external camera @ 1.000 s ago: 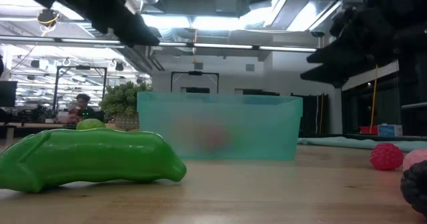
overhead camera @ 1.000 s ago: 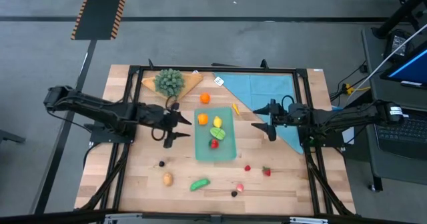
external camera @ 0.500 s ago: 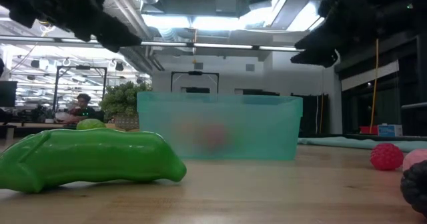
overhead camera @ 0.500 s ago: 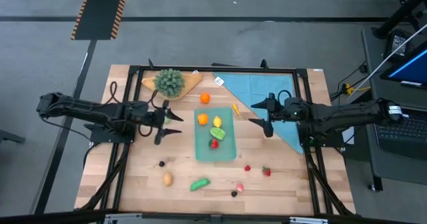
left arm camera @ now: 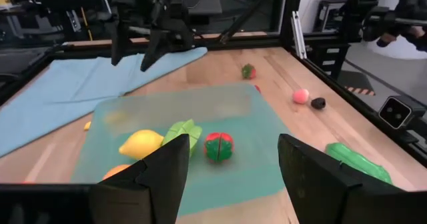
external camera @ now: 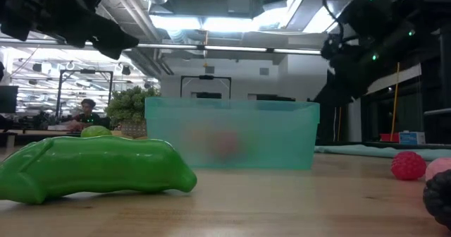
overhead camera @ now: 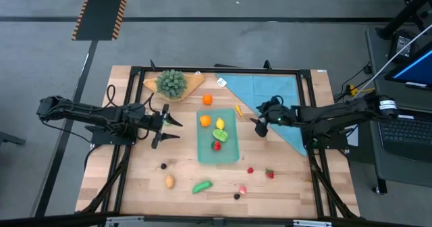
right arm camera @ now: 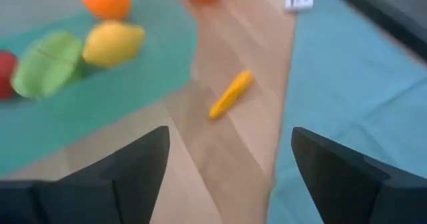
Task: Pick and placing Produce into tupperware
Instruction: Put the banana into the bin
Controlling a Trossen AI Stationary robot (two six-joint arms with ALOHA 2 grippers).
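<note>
Since the earlier frames, the left gripper [overhead camera: 169,124] has drawn back toward the left edge of the frame, away from the tupperware [overhead camera: 217,136], and the right gripper [overhead camera: 258,125] has moved down-left, closer to the tupperware's right side.

In the overhead view, the tupperware sits at the centre of the wooden table [overhead camera: 135,180], its long axis running top to bottom of the frame. It holds 4 pieces: an orange one [overhead camera: 204,120], a yellow lemon [overhead camera: 219,123], a green leaf piece [overhead camera: 220,134] and a red one [overhead camera: 217,145].

A slim yellow piece [overhead camera: 237,109] lies on bare wood between the tupperware and the light-blue cloth [overhead camera: 270,92], pointing diagonally. An orange fruit [overhead camera: 207,99] lies just above the tupperware. A leafy green bunch [overhead camera: 171,82] rests on a tan board [overhead camera: 192,84] at upper left. Along the lower part lie a green pea pod [overhead camera: 202,186], a brown piece [overhead camera: 169,182] and small red, pink and dark pieces.

Both grippers are empty with fingers spread, the right wider.
</note>
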